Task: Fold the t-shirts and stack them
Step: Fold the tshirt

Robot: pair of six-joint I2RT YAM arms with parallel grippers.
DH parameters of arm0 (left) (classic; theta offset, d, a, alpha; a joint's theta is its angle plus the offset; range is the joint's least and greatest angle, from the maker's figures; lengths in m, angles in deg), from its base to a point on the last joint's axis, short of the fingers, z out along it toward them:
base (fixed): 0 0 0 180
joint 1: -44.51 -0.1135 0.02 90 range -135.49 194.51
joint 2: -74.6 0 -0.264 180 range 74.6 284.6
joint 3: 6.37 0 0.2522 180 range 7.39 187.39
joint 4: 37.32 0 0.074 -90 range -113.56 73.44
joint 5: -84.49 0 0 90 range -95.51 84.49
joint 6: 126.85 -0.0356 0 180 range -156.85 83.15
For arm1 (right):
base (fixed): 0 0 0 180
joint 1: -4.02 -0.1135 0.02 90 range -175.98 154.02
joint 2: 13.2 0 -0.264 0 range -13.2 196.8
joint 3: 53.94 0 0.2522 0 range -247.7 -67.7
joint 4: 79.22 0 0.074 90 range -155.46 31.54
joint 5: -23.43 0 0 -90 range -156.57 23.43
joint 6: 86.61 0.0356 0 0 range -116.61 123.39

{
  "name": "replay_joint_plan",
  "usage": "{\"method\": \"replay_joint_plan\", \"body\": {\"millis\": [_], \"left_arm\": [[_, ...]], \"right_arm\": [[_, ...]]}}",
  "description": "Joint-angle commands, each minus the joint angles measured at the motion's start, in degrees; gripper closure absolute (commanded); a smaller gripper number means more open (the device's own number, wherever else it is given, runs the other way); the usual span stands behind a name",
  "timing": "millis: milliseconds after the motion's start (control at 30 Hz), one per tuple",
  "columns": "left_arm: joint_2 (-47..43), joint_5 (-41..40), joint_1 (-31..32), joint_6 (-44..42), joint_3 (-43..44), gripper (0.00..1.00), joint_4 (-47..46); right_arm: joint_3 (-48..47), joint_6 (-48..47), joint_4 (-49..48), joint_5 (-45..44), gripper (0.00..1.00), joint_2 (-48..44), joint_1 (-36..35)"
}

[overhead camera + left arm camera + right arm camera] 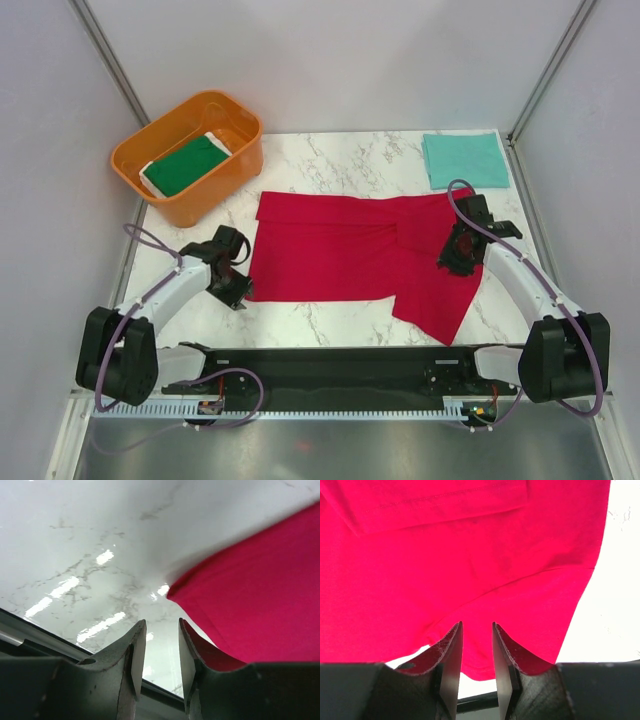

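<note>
The bright red t-shirt (350,255) lies spread across the middle of the marble table (330,315), its right part trailing toward the near edge. A folded teal t-shirt (465,159) lies at the far right corner. The dark green t-shirt with a white edge (185,165) sits inside the orange tub. My left gripper (237,290) is open and empty just left of the red shirt's near left corner (172,592). My right gripper (455,262) is open over the red shirt's right part (470,570), jaws apart with cloth beneath them.
The orange plastic tub (240,165) stands at the far left corner. Grey walls close in on both sides. A black rail (330,365) runs along the near edge between the arm bases.
</note>
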Motion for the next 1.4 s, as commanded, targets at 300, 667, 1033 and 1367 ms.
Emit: {"method": "replay_joint_plan", "body": {"millis": [300, 667, 1033, 1367], "left_arm": [[3.6, -11.8, -0.1, 7.5, 2.4, 0.53, 1.4], [5.6, -7.7, 0.1, 7.5, 0.7, 0.54, -2.2], [8.6, -3.5, 0.2, 5.4, -2.3, 0.63, -10.5], [4.8, -3.3, 0.2, 4.8, -4.6, 0.98, -13.1]], "right_arm": [[-1.7, 0.5, 0.3, 0.9, 0.62, -1.8, -0.1], [4.4, 22.0, 11.2, -2.0, 0.61, -16.3, -3.9], [10.4, 29.8, 14.8, -1.3, 0.58, -12.0, -5.0], [9.6, 40.8, 16.5, -8.3, 0.55, -4.9, -3.8]]}}
